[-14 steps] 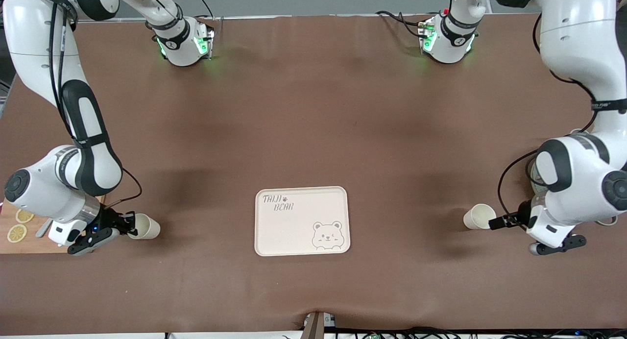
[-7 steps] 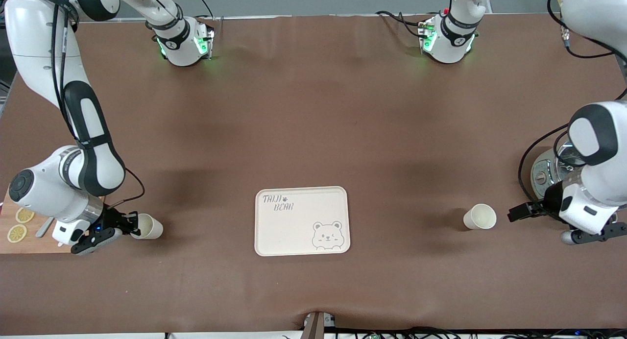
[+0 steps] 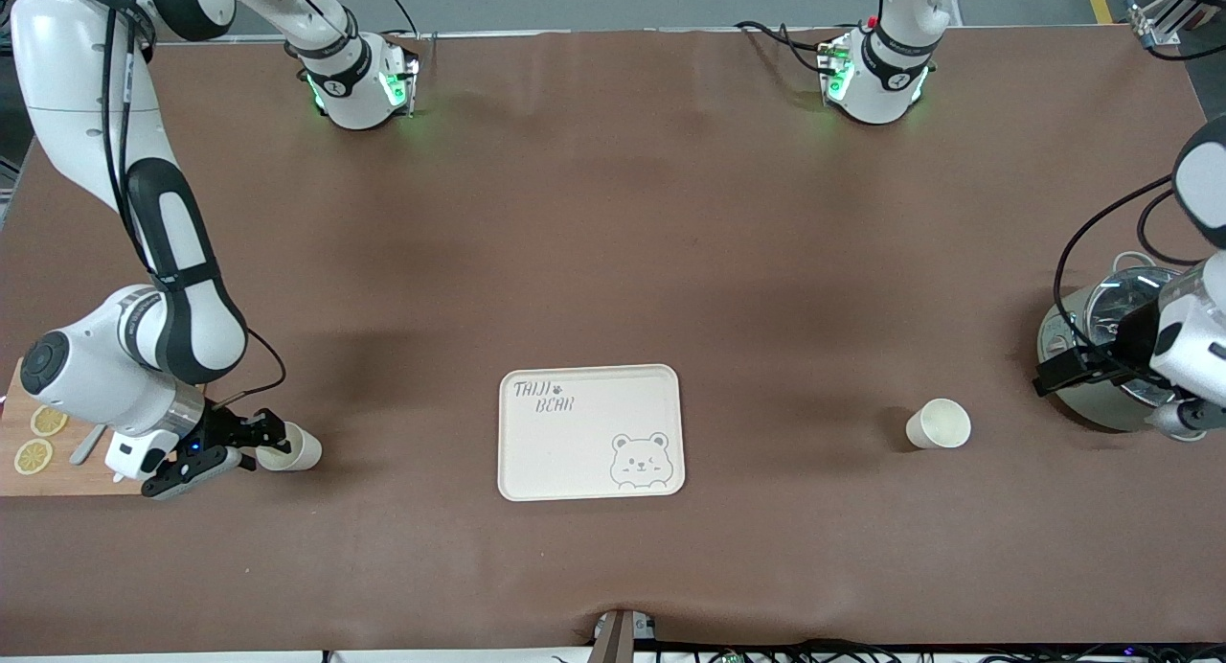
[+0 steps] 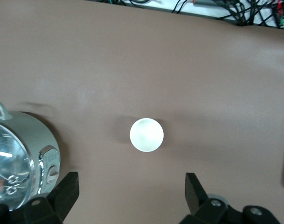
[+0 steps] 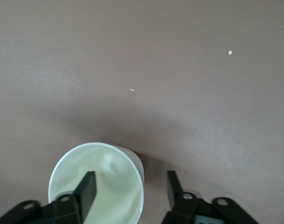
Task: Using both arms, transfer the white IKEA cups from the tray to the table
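Tray (image 3: 590, 431) was already bare. My left gripper (image 4: 132, 198), jaws wide, hung over the pot (image 3: 1101, 356); its cup (image 3: 939, 423) stood alone. Right gripper (image 3: 268, 438) had spread apart around the other cup (image 3: 287, 448); lifting clear looked next.

The whole worktop (image 3: 613, 261) is viewed from high, facing the bases; each wrist view is aimed straight down, close, and one cup (image 4: 146, 135) is shared with the front view
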### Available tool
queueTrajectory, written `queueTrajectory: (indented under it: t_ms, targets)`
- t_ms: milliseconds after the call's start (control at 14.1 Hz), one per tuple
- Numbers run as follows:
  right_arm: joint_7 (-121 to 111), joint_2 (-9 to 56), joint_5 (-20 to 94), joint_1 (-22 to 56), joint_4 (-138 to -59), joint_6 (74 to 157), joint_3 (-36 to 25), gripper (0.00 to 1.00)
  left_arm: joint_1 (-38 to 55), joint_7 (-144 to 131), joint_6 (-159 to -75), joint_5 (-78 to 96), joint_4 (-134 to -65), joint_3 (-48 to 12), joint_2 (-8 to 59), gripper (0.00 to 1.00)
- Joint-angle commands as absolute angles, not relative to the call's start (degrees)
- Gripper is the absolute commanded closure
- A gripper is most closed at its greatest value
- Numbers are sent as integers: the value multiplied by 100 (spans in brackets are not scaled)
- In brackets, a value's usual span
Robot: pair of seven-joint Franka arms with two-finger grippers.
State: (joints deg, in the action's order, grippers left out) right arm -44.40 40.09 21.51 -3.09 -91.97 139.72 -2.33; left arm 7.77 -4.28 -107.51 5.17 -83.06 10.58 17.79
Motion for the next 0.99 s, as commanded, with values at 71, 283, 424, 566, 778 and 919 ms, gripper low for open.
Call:
queueTrajectory:
  t_ms: [71,283,424,566,778,919]
  targets:
    - [-4447,3894,2241,-255,-8843,13547,-263,0,773,-352,-10048,387,-7876,1037,1600,0]
    - [-3590,3744,2006,-255,-8176,12203,-342,0,765,-369,-9862,413,-7831,1028,1591,0]
    - [-2563,3386,1287,-97,-7867,11386,-317,0,712,-352,-9617,457,-7587,1011,1591,0]
    - [-1578,2649,1020,69,-7857,10210,-308,0,703,-299,-9352,457,-7331,1002,1591,0]
    - [-986,1629,783,176,-7866,8836,-308,0,721,-325,-9211,404,-7365,1046,1347,0]
    - [-914,1119,747,158,-7892,8308,-316,0,729,-387,-9176,387,-7488,1037,1152,0]
